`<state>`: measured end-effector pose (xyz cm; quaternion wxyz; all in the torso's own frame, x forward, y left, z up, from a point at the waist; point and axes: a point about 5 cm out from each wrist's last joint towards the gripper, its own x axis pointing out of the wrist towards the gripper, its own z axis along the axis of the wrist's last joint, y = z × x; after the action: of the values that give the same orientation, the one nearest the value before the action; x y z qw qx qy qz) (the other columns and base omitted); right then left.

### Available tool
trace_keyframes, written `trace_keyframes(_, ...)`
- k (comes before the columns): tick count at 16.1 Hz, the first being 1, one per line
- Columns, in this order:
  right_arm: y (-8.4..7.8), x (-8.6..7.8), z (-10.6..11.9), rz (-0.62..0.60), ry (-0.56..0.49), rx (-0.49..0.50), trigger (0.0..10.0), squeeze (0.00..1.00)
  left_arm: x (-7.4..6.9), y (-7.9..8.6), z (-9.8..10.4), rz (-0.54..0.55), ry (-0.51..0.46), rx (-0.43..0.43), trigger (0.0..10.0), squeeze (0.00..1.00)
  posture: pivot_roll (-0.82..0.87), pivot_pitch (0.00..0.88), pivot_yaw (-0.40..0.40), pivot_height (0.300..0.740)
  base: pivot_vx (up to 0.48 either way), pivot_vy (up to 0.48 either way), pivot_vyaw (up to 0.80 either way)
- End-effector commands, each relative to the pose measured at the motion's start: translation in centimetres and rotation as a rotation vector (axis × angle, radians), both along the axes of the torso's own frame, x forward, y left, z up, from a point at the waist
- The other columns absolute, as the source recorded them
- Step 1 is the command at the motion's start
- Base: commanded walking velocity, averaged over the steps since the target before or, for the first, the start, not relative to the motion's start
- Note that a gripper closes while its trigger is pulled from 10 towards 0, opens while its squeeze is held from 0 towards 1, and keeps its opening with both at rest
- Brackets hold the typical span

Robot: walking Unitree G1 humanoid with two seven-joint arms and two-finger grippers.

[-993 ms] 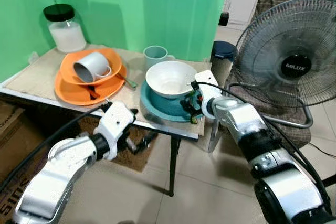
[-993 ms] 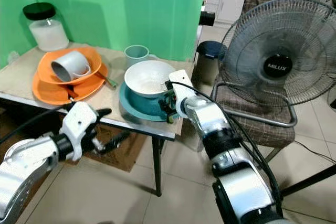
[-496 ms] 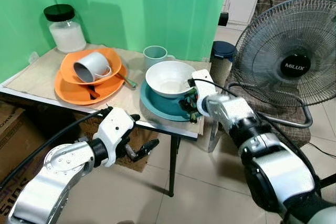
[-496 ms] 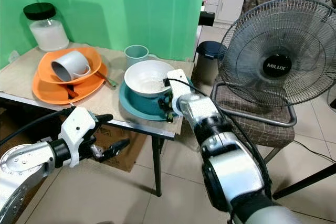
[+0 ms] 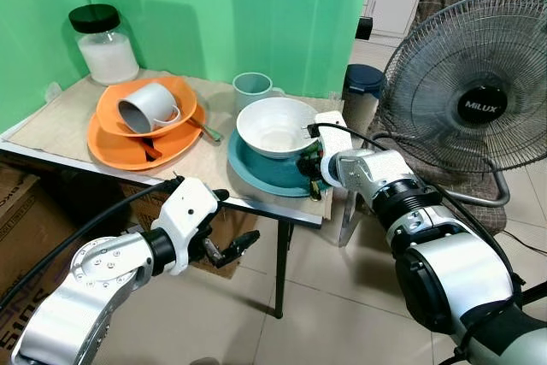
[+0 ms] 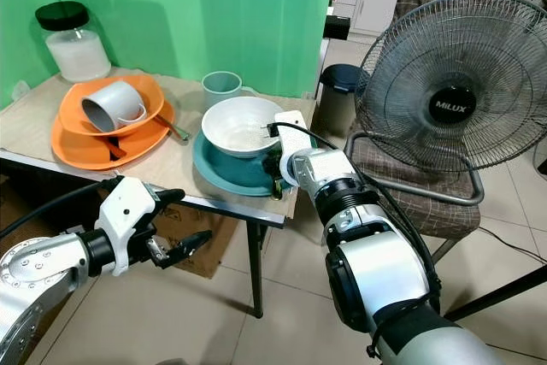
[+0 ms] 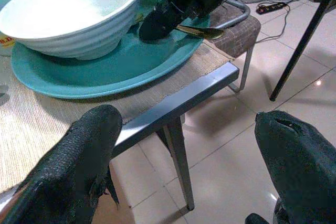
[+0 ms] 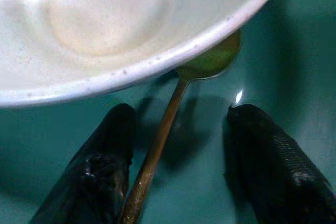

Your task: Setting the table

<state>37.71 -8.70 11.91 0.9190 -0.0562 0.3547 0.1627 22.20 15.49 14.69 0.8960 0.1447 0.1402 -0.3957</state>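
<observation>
From the head views, the right gripper point(image 5: 309, 168) sat at the teal plate point(image 5: 256, 173) beside the white bowl point(image 5: 278, 128). Left wrist view: left gripper point(image 7: 189, 182) spread wide in front of the table edge point(image 7: 173, 103). Right wrist view: fingers point(image 8: 97, 171) apart, straddling a gold spoon point(image 8: 178, 103) lying on the plate.

Even, bright daylight fills the head views, sharp throughout, with soft shadows under the counter point(image 5: 256, 204) and slight bending toward the frame edges. Between the right pincer's point(image 8: 178, 182) fingers a small glint sits on the teal plate point(image 8: 294, 51), where the spoon point(image 8: 173, 114) casts a blurred shadow. The left pincer's point(image 7: 189, 177) near fingers are out of focus, with pale glare on the floor tiles beyond them.
</observation>
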Motion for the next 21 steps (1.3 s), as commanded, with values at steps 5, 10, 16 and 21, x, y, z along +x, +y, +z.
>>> trace_keyframes(5, 0.15, 0.23, 0.71, 0.02, 0.011, -0.006, 0.0, 0.0, 0.15, -0.34, 0.06, -0.022, -0.007, 0.005, 10.0, 0.0, 0.06, 0.0, -0.028, 0.74, 0.0, 0.0, 0.0)
trace_keyframes(10, 0.28, 0.16, 0.55, 0.03, 0.015, -0.008, 0.0, 0.0, 0.25, -0.38, 0.11, -0.028, -0.012, 0.007, 10.0, 0.0, 0.06, 0.0, -0.026, 0.74, 0.0, 0.0, 0.0)
trace_keyframes(16, 0.11, 0.23, 0.65, 0.037, 0.007, -0.029, 0.0, 0.0, 0.43, -0.46, 0.17, -0.032, -0.017, 0.008, 10.0, 0.0, 0.06, 0.0, -0.019, 0.74, 0.0, 0.0, 0.0)
trace_keyframes(21, -0.08, 0.58, 1.25, 0.023, -0.023, -0.048, 0.0, 0.0, 0.89, -0.46, 0.27, -0.035, -0.027, 0.009, 10.0, 0.0, 0.05, 0.0, -0.007, 0.74, 0.0, 0.0, 0.0)
